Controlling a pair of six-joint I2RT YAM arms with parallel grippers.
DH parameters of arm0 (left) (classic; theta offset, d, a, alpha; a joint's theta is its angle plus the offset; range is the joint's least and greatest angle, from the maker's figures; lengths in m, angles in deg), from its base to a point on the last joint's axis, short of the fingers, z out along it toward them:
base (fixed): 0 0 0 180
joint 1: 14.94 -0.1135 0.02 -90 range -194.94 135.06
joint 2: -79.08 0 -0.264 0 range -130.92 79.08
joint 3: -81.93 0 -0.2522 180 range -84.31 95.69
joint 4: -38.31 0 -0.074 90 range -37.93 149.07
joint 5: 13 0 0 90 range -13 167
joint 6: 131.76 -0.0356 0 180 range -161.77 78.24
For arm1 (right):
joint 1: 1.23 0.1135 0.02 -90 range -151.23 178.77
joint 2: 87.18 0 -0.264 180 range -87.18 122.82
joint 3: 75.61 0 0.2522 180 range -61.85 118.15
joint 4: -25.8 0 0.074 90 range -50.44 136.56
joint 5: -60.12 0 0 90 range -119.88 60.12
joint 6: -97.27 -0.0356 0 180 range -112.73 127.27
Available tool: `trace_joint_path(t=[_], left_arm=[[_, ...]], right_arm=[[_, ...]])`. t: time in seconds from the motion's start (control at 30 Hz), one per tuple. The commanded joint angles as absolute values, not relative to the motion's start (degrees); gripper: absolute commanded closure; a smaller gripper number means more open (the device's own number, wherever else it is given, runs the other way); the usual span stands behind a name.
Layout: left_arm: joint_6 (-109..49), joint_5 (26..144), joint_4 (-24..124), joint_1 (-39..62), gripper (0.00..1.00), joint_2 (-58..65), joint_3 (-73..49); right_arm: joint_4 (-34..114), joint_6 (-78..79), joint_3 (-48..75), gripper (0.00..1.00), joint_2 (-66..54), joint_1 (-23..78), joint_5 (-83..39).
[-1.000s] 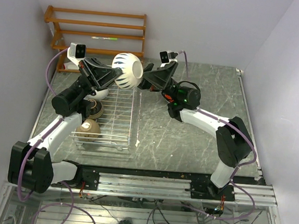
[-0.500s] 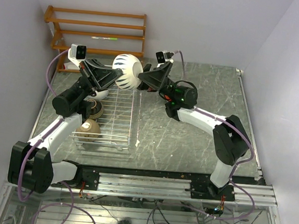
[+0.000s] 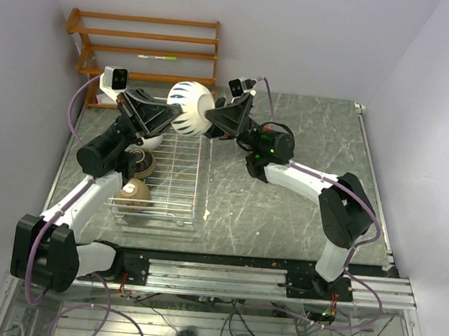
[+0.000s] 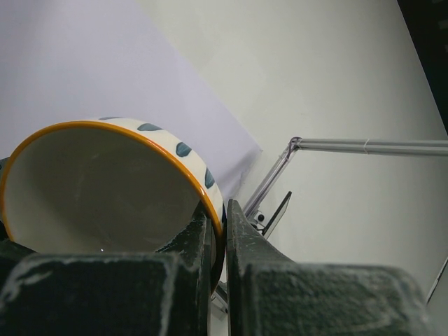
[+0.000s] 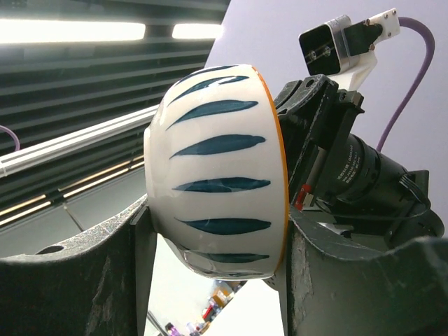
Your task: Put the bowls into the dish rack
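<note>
Above rack [image 3: 178, 172], left jaws pinch rim of bowl [image 3: 189, 108]; right jaws spread round its body (seemingly touching), grip unclear.

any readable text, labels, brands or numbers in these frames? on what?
No text can be read in any view.
Bowl: blue stripes and an orange rim only, no lettering.
Pale strip on the wooden shelf: too small to read, if it bears any text.
Camera on the left wrist: no legible mark.
</note>
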State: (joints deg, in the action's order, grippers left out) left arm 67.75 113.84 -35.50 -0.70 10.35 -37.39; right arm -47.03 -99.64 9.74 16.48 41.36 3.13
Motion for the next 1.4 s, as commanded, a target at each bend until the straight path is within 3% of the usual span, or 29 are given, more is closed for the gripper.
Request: trace_joint_path(t=[0.0, 0.1, 0.17, 0.37, 0.5, 0.63, 1.0, 1.37], left_arm=[[65.5, 113.2, -46.7, -1.1, 0.93, 9.9, -37.5], [65.2, 114.5, -46.2, -1.1, 0.92, 8.9, -36.9], [65.4, 115.2, -45.9, -1.1, 0.85, 8.0, -36.5], [67.1, 116.3, -46.7, -1.4, 0.33, 6.6, -34.8], [67.6, 117.5, -46.1, -1.9, 0.12, 7.1, -33.2], [64.4, 119.7, -40.2, -2.9, 0.04, 9.3, -33.6], [55.8, 121.4, -25.0, -9.0, 0.03, 14.0, -38.7], [37.8, 121.6, -1.6, -12.2, 0.02, 15.3, -38.7]], right_arm=[[-64.9, -96.6, 11.6, 0.89, 16.4, 41.7, 4.6], [-64.9, -96.9, 12.6, 0.90, 16.5, 41.6, 4.8], [-64.9, -97.2, 13.1, 0.91, 16.5, 41.5, 5.0], [-64.8, -97.4, 13.5, 0.94, 16.0, 40.6, 4.8], [-64.8, -97.9, 14.0, 0.94, 16.4, 40.3, 5.0], [-64.9, -98.2, 14.2, 0.94, 17.0, 40.3, 4.7], [-62.4, -96.3, 8.7, 0.99, 17.1, 39.2, 3.6], [-64.8, -97.8, 10.0, 1.00, 31.3, 38.2, 1.6]])
